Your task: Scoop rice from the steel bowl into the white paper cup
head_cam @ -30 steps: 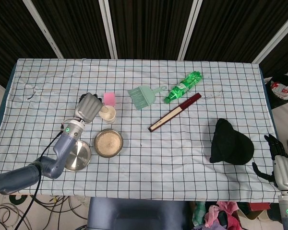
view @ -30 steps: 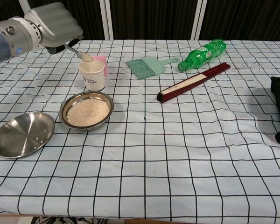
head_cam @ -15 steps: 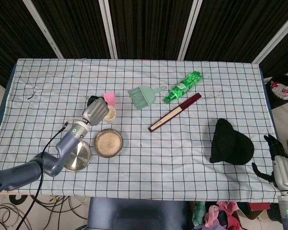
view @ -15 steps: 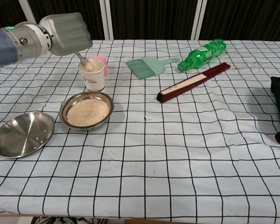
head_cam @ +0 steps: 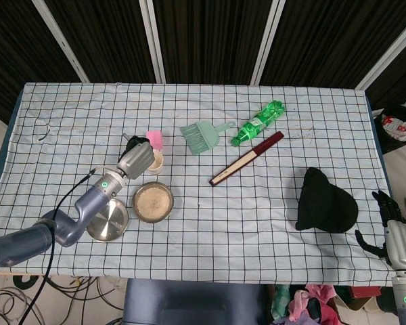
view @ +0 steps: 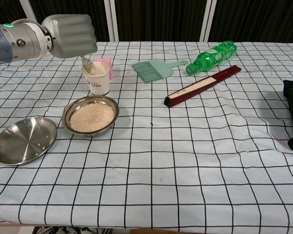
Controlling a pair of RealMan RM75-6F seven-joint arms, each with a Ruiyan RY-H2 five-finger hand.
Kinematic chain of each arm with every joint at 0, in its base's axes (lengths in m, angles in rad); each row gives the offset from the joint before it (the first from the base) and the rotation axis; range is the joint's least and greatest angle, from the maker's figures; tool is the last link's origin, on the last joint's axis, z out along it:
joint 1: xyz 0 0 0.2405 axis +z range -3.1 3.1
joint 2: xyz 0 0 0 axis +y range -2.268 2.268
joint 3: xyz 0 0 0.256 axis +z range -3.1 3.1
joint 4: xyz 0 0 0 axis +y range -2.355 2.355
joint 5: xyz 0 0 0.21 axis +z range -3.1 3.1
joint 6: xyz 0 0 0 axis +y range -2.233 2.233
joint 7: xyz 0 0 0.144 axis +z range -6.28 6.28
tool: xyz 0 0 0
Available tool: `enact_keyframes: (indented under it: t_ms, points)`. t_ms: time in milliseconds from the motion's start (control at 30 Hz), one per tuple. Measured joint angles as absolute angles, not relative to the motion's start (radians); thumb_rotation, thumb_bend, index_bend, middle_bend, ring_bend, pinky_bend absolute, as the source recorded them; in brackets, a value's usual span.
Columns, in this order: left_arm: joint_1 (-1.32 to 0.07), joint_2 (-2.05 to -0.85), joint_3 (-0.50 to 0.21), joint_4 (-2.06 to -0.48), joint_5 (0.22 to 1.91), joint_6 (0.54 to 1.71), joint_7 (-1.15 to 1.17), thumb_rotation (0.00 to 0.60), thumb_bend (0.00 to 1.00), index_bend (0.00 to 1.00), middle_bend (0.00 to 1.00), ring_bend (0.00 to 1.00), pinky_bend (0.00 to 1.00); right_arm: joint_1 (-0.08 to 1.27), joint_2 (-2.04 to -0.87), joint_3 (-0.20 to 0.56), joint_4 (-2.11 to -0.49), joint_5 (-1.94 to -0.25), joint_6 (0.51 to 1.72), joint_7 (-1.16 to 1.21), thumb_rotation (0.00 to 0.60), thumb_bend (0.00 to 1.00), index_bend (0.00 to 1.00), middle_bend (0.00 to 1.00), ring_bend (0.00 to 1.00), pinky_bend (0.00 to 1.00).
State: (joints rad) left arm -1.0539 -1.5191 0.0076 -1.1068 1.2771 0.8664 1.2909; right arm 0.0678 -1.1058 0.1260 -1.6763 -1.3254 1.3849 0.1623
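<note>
The steel bowl full of rice stands on the checked cloth. Just behind it is the white paper cup. My left hand grips a metal spoon above the cup, with the spoon's bowl dipped into the cup's mouth. In the head view the hand covers part of the cup. My right hand hangs off the table's right edge with its fingers apart and nothing in it.
An empty steel plate lies left of the bowl. A pink block sits behind the cup. Further right are a green brush, a green bottle, a dark red folded fan and a black cloth.
My left hand has shifted right over the cup and tipped the spoon from level with rice above the rim down into the cup's mouth. The right hand has not moved.
</note>
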Motion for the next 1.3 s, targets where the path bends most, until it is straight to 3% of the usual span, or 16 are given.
enact_keyframes:
  t_ms: [933, 1300]
  points:
    - [-1.051, -1.514, -0.005, -1.110, 1.289, 0.862, 1.313, 0.600, 0.46, 0.57, 0.59, 1.00, 1.00, 0.067, -1.106, 0.126, -1.676, -1.327, 1.387, 0.162, 0.600, 0.30, 0.08, 0.00, 0.00, 0.21]
    - [-1.108, -1.494, 0.031, -1.118, 1.345, 0.781, 1.402, 0.600, 0.46, 0.57, 0.59, 1.00, 1.00, 0.066, -1.106, 0.127, -1.677, -1.326, 1.387, 0.165, 0.600, 0.30, 0.08, 0.00, 0.00, 0.21]
